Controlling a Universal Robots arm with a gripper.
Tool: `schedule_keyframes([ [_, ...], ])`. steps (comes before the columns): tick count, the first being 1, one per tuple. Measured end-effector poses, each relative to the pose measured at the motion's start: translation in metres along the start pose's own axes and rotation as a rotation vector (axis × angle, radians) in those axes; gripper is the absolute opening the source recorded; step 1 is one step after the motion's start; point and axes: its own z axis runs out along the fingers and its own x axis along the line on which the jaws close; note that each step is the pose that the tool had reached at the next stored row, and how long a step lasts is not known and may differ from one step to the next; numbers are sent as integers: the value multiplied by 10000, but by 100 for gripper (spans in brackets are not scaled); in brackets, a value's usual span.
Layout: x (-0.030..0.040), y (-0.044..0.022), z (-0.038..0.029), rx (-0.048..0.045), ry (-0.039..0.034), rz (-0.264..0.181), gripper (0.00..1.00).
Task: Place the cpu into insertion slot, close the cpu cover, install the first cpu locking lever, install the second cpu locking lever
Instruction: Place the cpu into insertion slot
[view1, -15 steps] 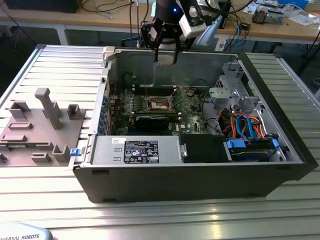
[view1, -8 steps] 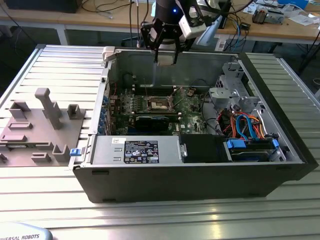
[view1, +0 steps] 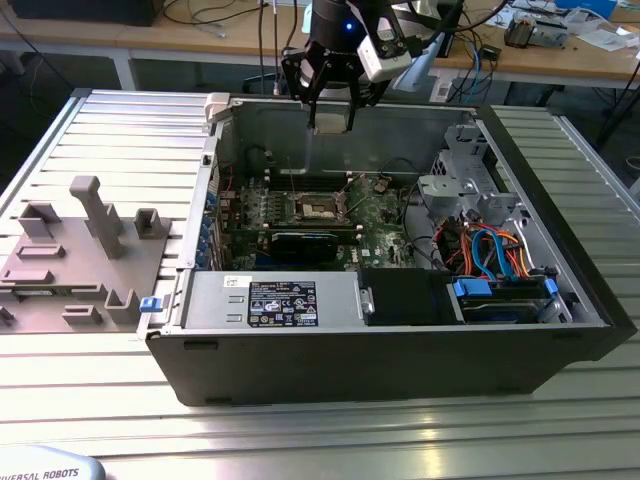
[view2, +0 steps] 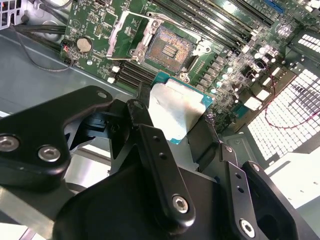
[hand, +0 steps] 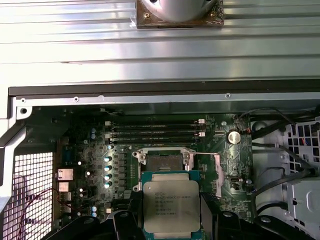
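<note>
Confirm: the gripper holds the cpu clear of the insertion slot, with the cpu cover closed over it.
No. The gripper holds the cpu clear of the insertion slot, but the cpu cover stands open beside it; see the second wrist view.

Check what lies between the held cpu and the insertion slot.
Nothing: in the exterior view, only open air separates the cpu from the insertion slot.

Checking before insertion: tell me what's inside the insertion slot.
The slot is empty and bare in the second wrist view. In the first wrist view, the cpu covers one edge of it.
</note>
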Motion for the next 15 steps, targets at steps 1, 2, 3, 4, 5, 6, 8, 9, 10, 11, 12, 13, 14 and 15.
schedule_keyframes([
  [1,0,0,0,0,-1,0,55],
  [2,0,0,0,0,0,0,55],
  [3,0,0,0,0,0,0,55],
  [4,0,0,1,0,0,0,55],
  [5,0,0,1,0,0,0,55],
  [6,0,0,1,0,0,-1,55],
  [8,0,0,1,0,-2,20,55],
  [9,0,0,1,-1,-3,33,55],
  [10,0,0,1,-1,-4,49,55],
  [11,0,0,1,-2,-6,65,55],
  [12,0,0,2,-2,-8,91,55],
  [13,0,0,2,-2,-10,110,55],
  [14,0,0,2,-3,-14,152,55],
  [15,0,0,2,-3,-16,174,55],
])
